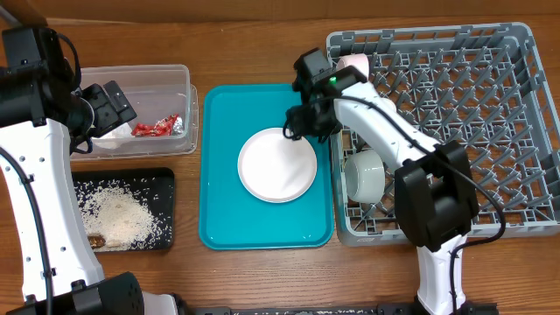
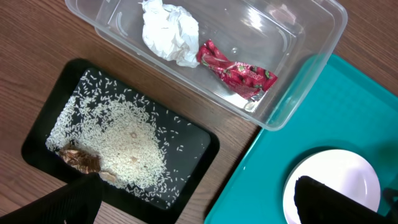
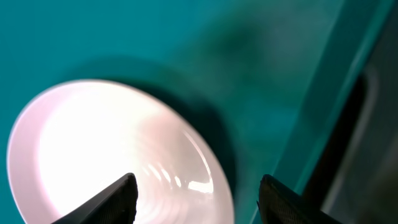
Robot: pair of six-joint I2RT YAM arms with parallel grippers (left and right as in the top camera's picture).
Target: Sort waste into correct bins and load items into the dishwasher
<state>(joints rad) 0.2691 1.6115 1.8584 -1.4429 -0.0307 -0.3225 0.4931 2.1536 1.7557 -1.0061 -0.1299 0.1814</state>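
A round white plate (image 1: pixel 277 166) lies on the teal tray (image 1: pixel 223 210). My right gripper (image 1: pixel 306 122) hovers open over the plate's far right rim; in the right wrist view the plate (image 3: pixel 93 149) edge sits between the spread fingertips of the gripper (image 3: pixel 199 202), untouched. The clear tub (image 1: pixel 166 79) holds a crumpled napkin (image 2: pixel 168 31) and a red wrapper (image 2: pixel 239 73). Rice (image 2: pixel 127 146) is heaped in the black tray (image 2: pixel 205 146). My left gripper (image 1: pixel 114 105) hangs open and empty above the tub's left end. A pale bowl (image 1: pixel 366 173) stands in the grey dish rack (image 1: pixel 490 105).
A pale pink dish (image 1: pixel 353 61) peeks out at the rack's far-left corner behind my right arm. A small brown scrap (image 2: pixel 81 160) lies at the rice pile's edge. The teal tray's right rim runs close beside the rack wall.
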